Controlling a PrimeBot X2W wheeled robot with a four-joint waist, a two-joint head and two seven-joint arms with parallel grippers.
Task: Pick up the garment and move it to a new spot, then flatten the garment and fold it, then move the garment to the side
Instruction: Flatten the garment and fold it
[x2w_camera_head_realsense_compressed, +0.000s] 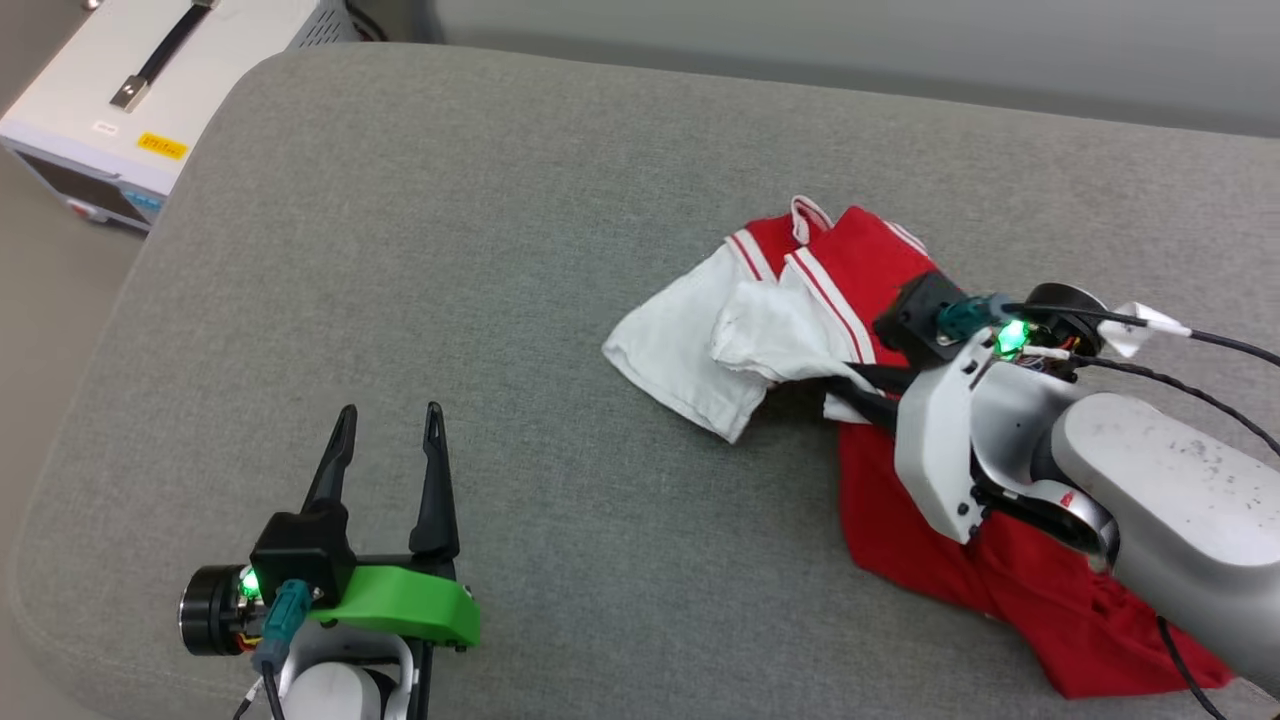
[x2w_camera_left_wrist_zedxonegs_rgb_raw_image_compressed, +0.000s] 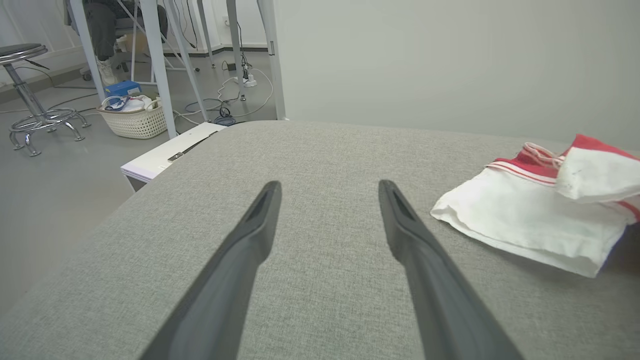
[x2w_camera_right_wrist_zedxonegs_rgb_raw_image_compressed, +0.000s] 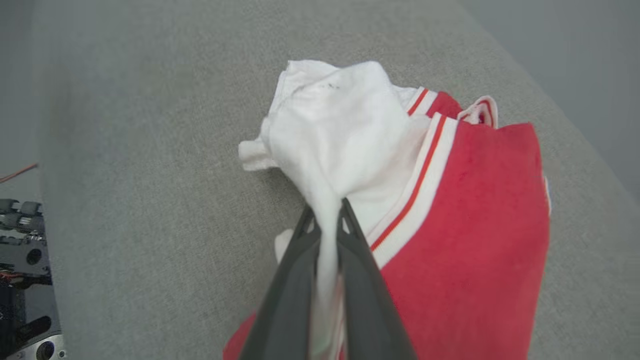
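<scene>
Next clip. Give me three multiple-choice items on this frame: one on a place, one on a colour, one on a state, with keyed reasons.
1. Where on the grey cushion does the garment lie?
A) robot's right
B) robot's left
C) over the far edge
2. Which colour is the garment part pinched by the right gripper?
A) red
B) white
C) grey
3. The left gripper is:
A) shut on cloth
B) open, empty
C) shut, empty
Key: 1 A, it lies at the right gripper; 2 B, white cloth runs between the fingers; 3 B, its fingers spread over bare cushion.
</scene>
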